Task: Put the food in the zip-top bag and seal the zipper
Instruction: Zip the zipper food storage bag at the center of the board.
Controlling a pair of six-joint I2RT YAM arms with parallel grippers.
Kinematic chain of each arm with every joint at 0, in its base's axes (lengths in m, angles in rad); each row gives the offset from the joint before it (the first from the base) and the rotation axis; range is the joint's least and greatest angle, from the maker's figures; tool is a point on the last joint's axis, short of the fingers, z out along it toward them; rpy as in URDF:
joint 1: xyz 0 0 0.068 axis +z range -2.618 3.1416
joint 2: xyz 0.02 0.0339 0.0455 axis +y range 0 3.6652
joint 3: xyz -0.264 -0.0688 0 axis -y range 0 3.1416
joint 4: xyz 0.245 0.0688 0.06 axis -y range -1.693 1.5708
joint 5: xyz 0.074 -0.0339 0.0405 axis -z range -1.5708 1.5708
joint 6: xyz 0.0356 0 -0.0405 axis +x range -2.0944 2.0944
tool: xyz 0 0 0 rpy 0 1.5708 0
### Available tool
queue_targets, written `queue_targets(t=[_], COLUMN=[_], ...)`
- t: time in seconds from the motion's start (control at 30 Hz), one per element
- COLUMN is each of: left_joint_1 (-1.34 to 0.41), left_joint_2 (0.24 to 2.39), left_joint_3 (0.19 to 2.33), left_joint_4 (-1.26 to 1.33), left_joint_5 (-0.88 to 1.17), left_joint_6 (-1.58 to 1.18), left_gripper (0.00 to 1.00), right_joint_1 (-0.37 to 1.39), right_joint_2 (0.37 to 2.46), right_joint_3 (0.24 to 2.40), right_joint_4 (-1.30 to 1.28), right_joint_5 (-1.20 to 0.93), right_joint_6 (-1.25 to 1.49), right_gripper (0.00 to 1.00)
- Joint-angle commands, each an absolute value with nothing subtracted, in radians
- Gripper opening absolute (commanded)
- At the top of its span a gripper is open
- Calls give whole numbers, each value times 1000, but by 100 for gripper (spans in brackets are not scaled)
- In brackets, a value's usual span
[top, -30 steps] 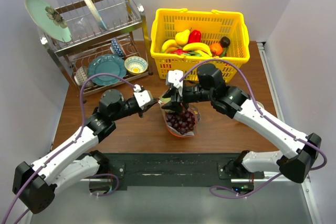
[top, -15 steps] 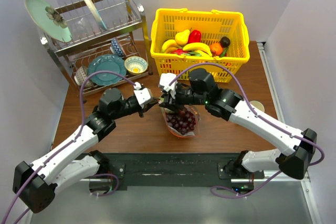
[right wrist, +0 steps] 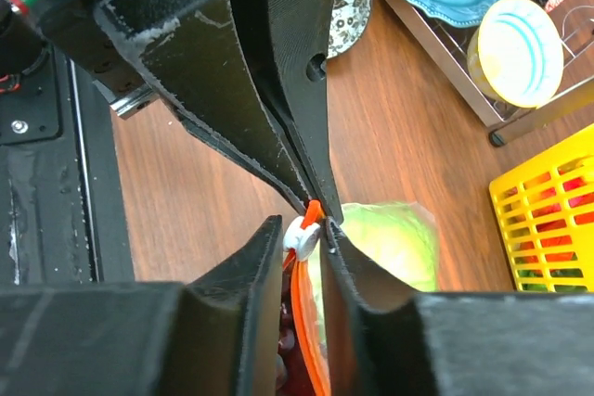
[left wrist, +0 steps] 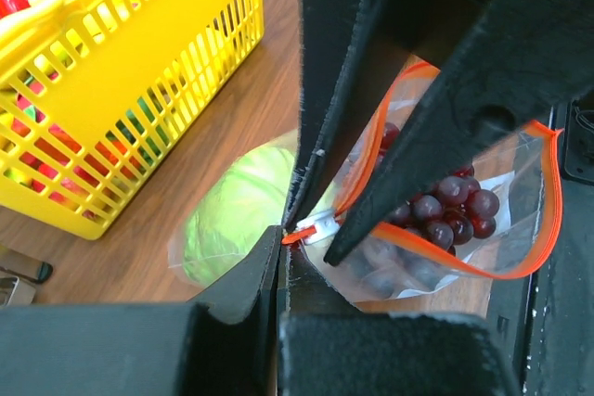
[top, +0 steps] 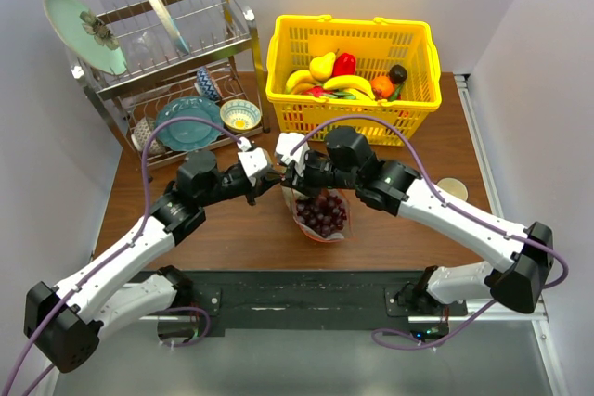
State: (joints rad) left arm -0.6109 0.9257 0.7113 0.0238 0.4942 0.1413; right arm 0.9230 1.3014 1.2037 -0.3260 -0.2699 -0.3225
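Note:
The zip-top bag lies mid-table with the dark red grape bunch inside. In the left wrist view the grapes and the round green piece show through the bag's plastic. The zipper still curves apart along the mouth. My left gripper is shut on the zipper's orange end tab. My right gripper is shut on the white slider, right against the left fingers. The zipper hangs below it. No eggplant or red piece shows in the bag.
A yellow lattice basket with bananas, a pear and other plastic fruit stands just behind the bag. A dish rack with plates and bowls stands at the back left. A small cup sits at the right.
My right gripper has slid left along the bag's mouth until it meets the left gripper. The left gripper has held its place on the bag's end.

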Motion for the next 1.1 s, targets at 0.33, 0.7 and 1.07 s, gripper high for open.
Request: queue_targets(t=[0.33,0.7,1.07], left_joint_1=[-614,-545,-422], left_joint_2=[916,942,963], left_joint_3=[807,853,871], left_joint_4=[75,15,-23], left_joint_5=[416,347,391], left_joint_6=[64,8,-17], left_gripper=[0,0,0], right_joint_1=[928,928,928], right_joint_2=[1189,1144,1083], right_joint_3=[1117,1080,1051], right_joint_4=[-293,-362,-431], right_joint_5=[-222,-224,-201], right_joint_6=[-290,-285,-235], right_gripper=[0,0,0])
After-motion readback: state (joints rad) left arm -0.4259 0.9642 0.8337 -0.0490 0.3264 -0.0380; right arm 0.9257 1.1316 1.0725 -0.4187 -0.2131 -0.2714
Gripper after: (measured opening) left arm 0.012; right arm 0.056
